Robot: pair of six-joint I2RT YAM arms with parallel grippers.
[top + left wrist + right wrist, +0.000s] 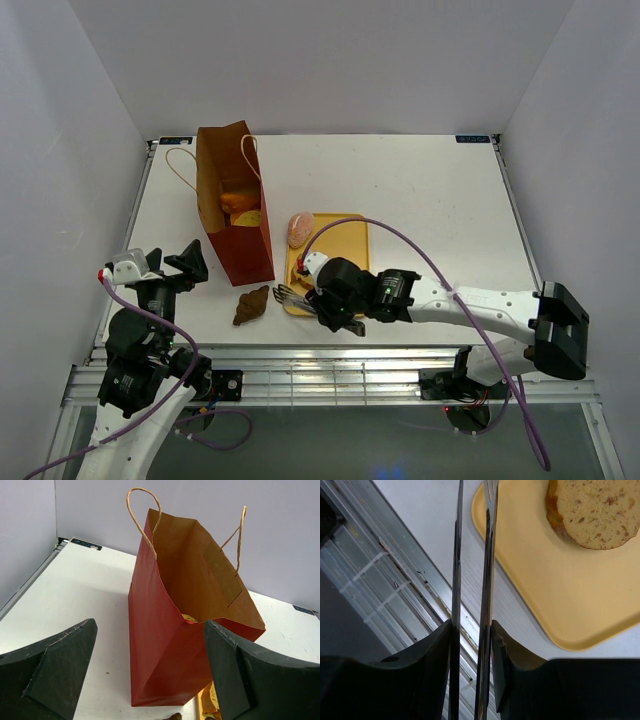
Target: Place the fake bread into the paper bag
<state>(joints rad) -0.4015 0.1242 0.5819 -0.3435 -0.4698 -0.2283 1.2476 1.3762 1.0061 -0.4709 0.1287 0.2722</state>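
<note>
Some bread [241,201] lies inside the bag [238,240], which stands upright with its mouth open on the left half of the table [430,200]. Three pieces are outside it. A croissant [252,305] lies on the bare table just in front of the bag. A pink roll [300,228] sits at the far left corner of the tray [345,240]. A speckled slice [592,512] rests on the tray near its front edge. The tray lies just right of the bag. The right gripper [471,625] is closed on the handle end of the tongs [290,294], one finger against each arm, and a narrow gap shows between the two blades. Nothing is caught between them. The blades point left over the tray's front left corner. The croissant lies just beyond their tips on the same line, with its long axis running diagonally from near-left to far-right, so it lies at a slant to the tongs. From the wrist view, the slice sits off to one side of the blades and near them, so either piece looks reachable. The right arm with the tongs is the nearer one. The left gripper [150,625] hovers left of the bag, facing its side, with its fingers spread wide and holding nothing.
</note>
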